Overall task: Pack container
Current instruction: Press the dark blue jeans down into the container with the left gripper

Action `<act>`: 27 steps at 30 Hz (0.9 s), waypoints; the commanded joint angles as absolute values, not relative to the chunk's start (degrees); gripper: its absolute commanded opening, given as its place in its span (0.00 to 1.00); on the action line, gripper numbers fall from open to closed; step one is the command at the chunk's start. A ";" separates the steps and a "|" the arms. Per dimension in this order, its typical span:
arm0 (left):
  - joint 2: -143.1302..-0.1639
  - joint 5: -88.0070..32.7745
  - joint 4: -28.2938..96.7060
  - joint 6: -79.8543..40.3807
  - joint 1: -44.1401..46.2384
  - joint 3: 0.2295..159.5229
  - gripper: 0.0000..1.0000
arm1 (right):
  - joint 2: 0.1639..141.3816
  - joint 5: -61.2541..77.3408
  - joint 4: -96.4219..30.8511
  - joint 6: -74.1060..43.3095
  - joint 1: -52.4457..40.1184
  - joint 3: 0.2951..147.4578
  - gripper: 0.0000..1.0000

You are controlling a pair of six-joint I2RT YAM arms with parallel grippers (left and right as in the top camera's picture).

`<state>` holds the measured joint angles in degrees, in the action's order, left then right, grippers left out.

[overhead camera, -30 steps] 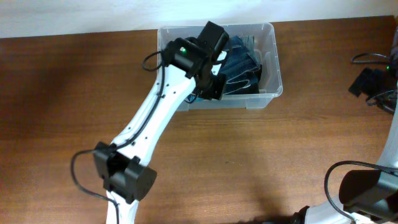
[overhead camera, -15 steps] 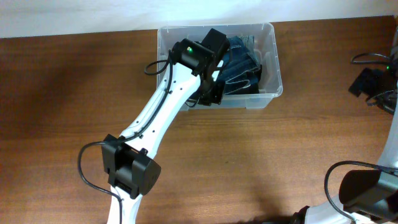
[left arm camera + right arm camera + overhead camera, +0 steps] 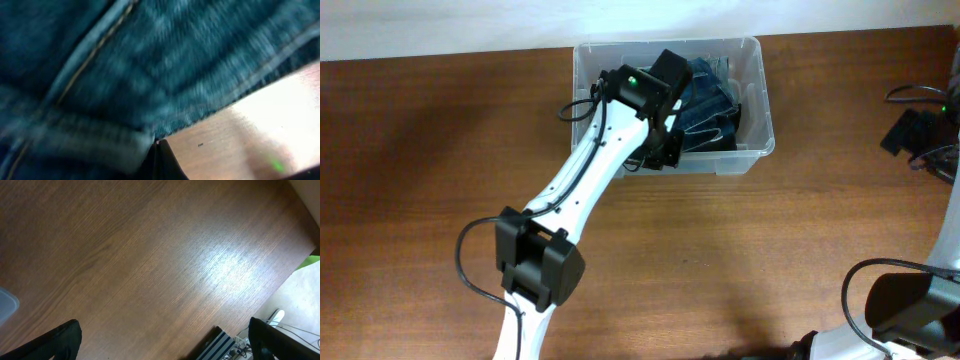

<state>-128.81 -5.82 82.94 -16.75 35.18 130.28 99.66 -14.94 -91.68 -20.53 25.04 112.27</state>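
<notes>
The container point(image 3: 767, 112), a clear plastic bin, stands at the back of the wooden table with dark blue denim point(image 3: 712, 108) bunched inside it. My left arm reaches in over the near wall, and its gripper point(image 3: 666, 112) sits low against the denim, mostly hidden under the wrist. In the left wrist view the gripper point(image 3: 159, 150) is shut, fingertips pressed together at the cloth's edge, with denim point(image 3: 150, 65) filling the frame. Whether cloth is pinched between them I cannot tell. My right gripper point(image 3: 165, 347) is open over bare wood, holding nothing.
My right gripper, black with cables point(image 3: 918, 135), hangs at the table's right edge. In the right wrist view a striped object point(image 3: 220, 342) and cables lie past the table edge. A translucent plastic corner point(image 3: 6, 305) shows at that view's left edge.
My left arm's elbow has swung to the right and the wrist has come down slightly over the container. The denim and the right arm have stayed put.
</notes>
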 commanded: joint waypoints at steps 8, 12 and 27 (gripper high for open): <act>-129.64 -1.63 80.34 -17.34 34.72 130.23 0.01 | 100.07 -15.62 -91.70 -20.36 25.15 112.38 0.98; -129.64 1.34 79.72 -17.32 34.72 130.28 0.01 | 100.07 -15.62 -91.70 -20.36 25.15 112.38 0.98; -129.64 10.96 74.72 -17.37 34.72 130.39 0.01 | 100.07 -15.62 -91.70 -20.36 25.15 112.38 0.98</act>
<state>-129.14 5.91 76.64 -16.80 35.20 130.26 99.66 -14.96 -91.68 -20.53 25.04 112.27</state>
